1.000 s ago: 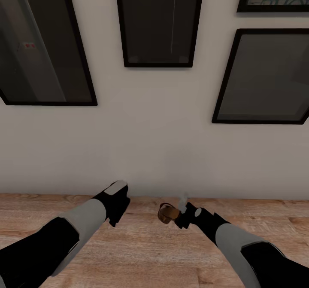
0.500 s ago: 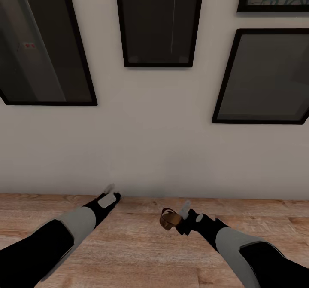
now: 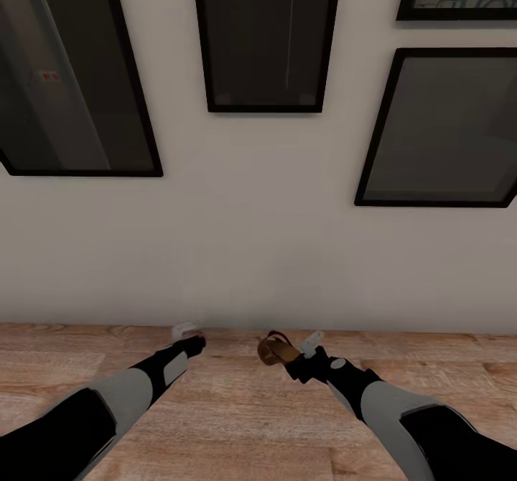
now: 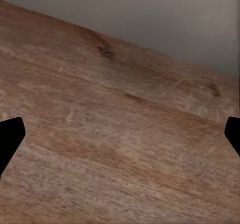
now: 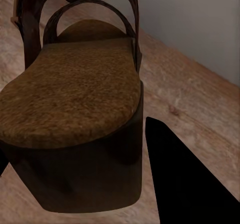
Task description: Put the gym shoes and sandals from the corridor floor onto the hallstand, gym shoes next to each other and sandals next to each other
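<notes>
- Since a second ago both arms have moved: the left tool (image 3: 188, 332) has drawn back, down and to the left in the picture, turning as it went, and the right tool (image 3: 301, 348) has lifted slightly and carried its sandal (image 3: 276, 350) a little to the left. Wall and frames sit where they were, so the head camera has not shifted.
- That sandal is pinched in the right tool, clear of the corridor floor (image 3: 237, 409), and the wrist view shows the same sandal (image 5: 75, 98) end-on, tan insole up and dark straps arching at the far end, with one dark finger (image 5: 185, 179) against its side. A grip at the heel end probably keeps the sole level for sliding onto a shelf.
- On the left, the fingertips (image 4: 10, 139) show at opposite edges of the wrist picture with bare planks between them, so that tool is spread wide and holds nothing. Pointing down at the floor by the wall, it looks ready for another pickup, though no shoe lies under it.
- Count: one sandal, in the grasp. No second sandal, gym shoe or hallstand is in view.
- Also on the wall: four dark picture frames (image 3: 266, 36), one carrying mirrored lettering.
- My judgement: one sandal is in hand and not yet on the rack, so the robot must turn or drive to find the hallstand before setting it down.
</notes>
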`<state>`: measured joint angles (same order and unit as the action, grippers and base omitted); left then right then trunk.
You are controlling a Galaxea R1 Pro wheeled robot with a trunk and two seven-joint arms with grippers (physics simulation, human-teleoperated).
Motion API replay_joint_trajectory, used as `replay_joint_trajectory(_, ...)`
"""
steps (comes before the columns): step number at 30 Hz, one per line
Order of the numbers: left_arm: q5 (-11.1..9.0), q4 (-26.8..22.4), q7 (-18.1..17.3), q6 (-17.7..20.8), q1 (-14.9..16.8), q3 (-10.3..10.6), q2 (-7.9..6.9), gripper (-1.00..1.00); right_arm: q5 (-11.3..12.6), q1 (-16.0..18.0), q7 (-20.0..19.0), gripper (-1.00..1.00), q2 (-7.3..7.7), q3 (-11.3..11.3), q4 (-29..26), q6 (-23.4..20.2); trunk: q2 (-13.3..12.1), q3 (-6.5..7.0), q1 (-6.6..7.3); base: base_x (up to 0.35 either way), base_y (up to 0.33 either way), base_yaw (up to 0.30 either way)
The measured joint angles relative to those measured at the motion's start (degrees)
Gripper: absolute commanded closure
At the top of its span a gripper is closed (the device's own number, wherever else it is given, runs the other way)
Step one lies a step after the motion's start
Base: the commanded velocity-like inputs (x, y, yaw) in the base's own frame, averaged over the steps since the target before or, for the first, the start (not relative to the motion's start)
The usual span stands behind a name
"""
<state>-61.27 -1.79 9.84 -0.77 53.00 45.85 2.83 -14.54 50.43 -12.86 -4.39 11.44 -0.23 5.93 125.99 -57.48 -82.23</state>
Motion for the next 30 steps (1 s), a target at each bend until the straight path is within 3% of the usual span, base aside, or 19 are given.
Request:
replay_joint_trajectory(13,2.5,0.0,-1.5,0.0,-0.3,0.1,-1.19,-1.0,1.0,-0.3,0.0,1.0,0.0,0.0,0.0,0.3,0.0,0.0,0.0,0.0,0.0,0.0)
replay_joint_trajectory(18,5.4,0.0,-1.6,0.3,0.1,0.4,-1.21,-1.0,1.4,0.0,0.4,1.0,-0.01,-0.3,-0.4,0.2,0.0,0.01,0.0,0.0,0.0,0.0)
replay_joint_trajectory(30,5.4,0.0,-1.6,0.2,3.9,0.5,-1.24,-1.0,1.7,1.3,0.7,1.0,-0.02,-0.1,-4.4,0.3,0.0,0.0,0.0,0.0,0.0,0.0)
